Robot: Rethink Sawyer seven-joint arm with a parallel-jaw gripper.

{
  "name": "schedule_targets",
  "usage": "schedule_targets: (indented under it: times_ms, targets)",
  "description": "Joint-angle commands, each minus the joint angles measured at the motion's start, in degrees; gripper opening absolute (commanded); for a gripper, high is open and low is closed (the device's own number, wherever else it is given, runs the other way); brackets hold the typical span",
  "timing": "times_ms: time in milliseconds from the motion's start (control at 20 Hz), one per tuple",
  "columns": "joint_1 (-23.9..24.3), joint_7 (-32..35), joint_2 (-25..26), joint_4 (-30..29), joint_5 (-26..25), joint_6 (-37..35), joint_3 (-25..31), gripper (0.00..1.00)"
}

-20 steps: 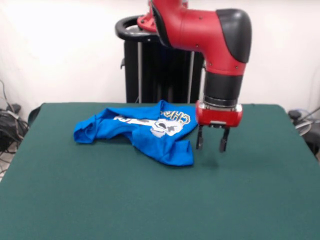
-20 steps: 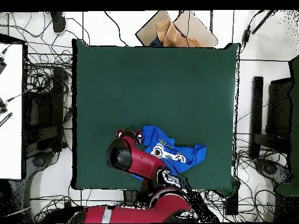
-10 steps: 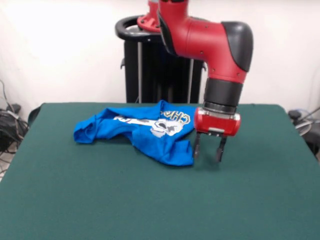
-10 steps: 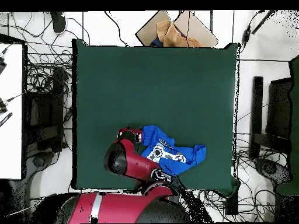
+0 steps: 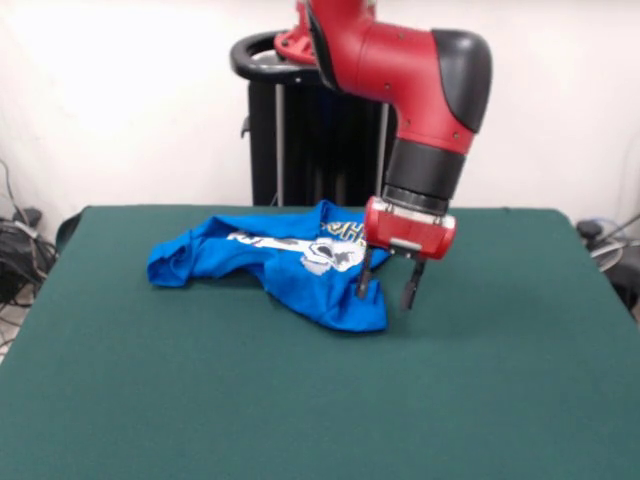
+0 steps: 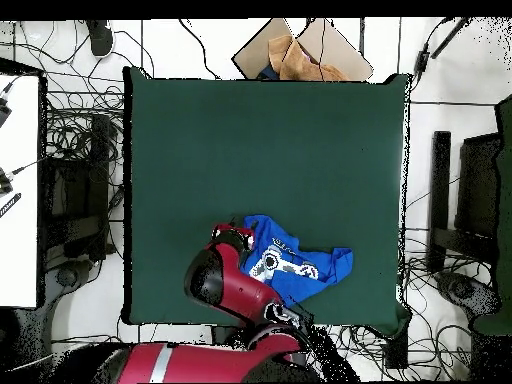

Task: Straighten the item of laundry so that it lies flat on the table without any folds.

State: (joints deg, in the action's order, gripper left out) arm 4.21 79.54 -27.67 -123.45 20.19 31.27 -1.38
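Gripper [image 5: 387, 293] at the crumpled blue T-shirt's [image 5: 290, 260] corner

Its two fingers hang spread apart, holding nothing; one fingertip [image 5: 364, 290] hovers above the shirt's nearest fold, the other sits just off the cloth over the green table [image 5: 300, 400]. The rest of the shirt lies bunched beside the gripper.

A large rectangular table [image 5: 300, 400], covered in dark green felt-like cloth, fills the lower half of the front view and the centre of the overhead view. One thing lies directly on it: a small bright blue T-shirt [image 5: 290, 258], crumpled and folded over itself, with part of a white print showing on top. In the front view the shirt sits in the upper middle of the green surface; in the overhead view it lies toward the table's lower edge, right of centre.
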Motion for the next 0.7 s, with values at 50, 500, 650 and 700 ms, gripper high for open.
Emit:
schedule_targets:
  times_ms: [50,500,650,700]
  targets:
    - [-0.47,15.34,-1.28,-0.09,4.21,-4.21,-0.66,1.00]
    - [7.12,20.67,7.71,1.74,-3.80,0.01,6.41,1.00]
    - [7.35,21.51,9.49,2.28,-4.37,2.15,6.78,1.00]
    - [7.40,21.51,9.30,2.08,-4.28,2.40,6.71,1.00]
